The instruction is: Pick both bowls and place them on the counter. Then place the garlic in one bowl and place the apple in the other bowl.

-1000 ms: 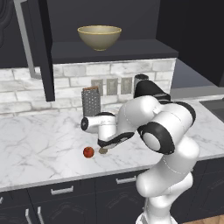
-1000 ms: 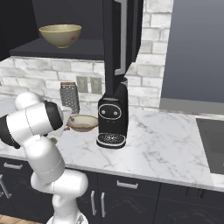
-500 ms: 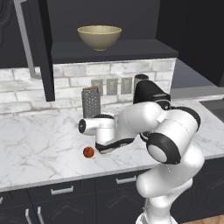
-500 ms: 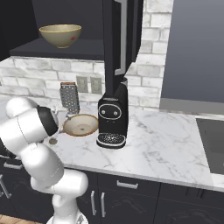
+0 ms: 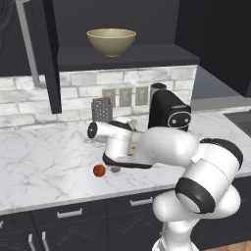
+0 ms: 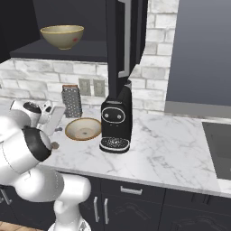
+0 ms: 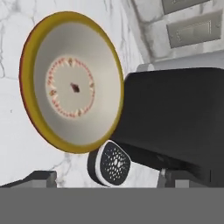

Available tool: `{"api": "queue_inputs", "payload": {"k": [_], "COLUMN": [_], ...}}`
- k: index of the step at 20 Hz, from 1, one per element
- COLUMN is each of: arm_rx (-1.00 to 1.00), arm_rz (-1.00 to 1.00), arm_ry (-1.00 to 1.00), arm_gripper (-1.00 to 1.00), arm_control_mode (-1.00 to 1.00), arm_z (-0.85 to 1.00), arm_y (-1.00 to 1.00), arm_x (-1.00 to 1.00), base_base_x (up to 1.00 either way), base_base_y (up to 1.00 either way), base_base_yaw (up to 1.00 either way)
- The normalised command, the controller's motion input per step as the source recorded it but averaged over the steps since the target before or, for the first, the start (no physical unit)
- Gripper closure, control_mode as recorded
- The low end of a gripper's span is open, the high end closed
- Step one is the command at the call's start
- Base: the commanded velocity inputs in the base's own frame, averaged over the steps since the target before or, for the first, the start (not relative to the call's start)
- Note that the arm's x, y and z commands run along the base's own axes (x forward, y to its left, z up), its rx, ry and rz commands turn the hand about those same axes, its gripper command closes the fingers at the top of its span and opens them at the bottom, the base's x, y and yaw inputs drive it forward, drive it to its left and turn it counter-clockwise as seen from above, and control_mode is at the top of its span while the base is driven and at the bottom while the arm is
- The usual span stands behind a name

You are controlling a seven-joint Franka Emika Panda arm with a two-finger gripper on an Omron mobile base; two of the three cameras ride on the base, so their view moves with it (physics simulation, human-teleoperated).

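The shallow tan bowl [image 6: 83, 128] rests on the counter [image 6: 171, 153] just left of the black coffee machine, its pale inside [image 7: 72, 83] facing the hand view. My gripper [image 7: 111, 180] is open, a short way back from the bowl, with nothing between its fingertips [image 7: 40, 177]. The deep olive-tan bowl [image 5: 111, 41] stands on the dark shelf above the counter. The red apple [image 5: 99, 170] and the brownish-grey garlic [image 5: 115, 169] lie side by side on the marble near the front edge, below my forearm.
A black coffee machine [image 6: 116, 122] stands right beside the shallow bowl, its drip tray [image 7: 111, 162] near my fingers. A metal grater [image 6: 71, 101] leans at the brick backsplash. An open dark cabinet door [image 5: 46, 54] hangs at the upper left.
The gripper has opened and let go of the shallow bowl, which now sits on the counter. The hand has drawn back from it and the arm has swung lower across the counter.
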Motion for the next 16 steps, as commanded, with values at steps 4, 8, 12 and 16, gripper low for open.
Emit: {"api": "queue_inputs", "payload": {"k": [4,8,12,16], "arm_rx": [0.13,0.27,0.36,0.39], "arm_rz": [-0.04,-0.11,-0.14,-0.18], "arm_ry": [0.00,-0.08,-0.10,-0.11], "arm_gripper": [-1.00,-1.00,-1.00,-1.00], "arm_control_mode": [-1.00,-1.00,-1.00,-1.00], "arm_z": [0.47,0.23,0.21,0.31], "arm_y": [0.00,0.00,0.00,0.01], "arm_x": [-0.14,-0.16,-0.13,-0.02], "base_base_x": [0.00,0.00,0.00,0.00], "base_base_y": [0.00,0.00,0.00,0.00], "base_base_yaw": [0.00,0.00,0.00,0.00]}}
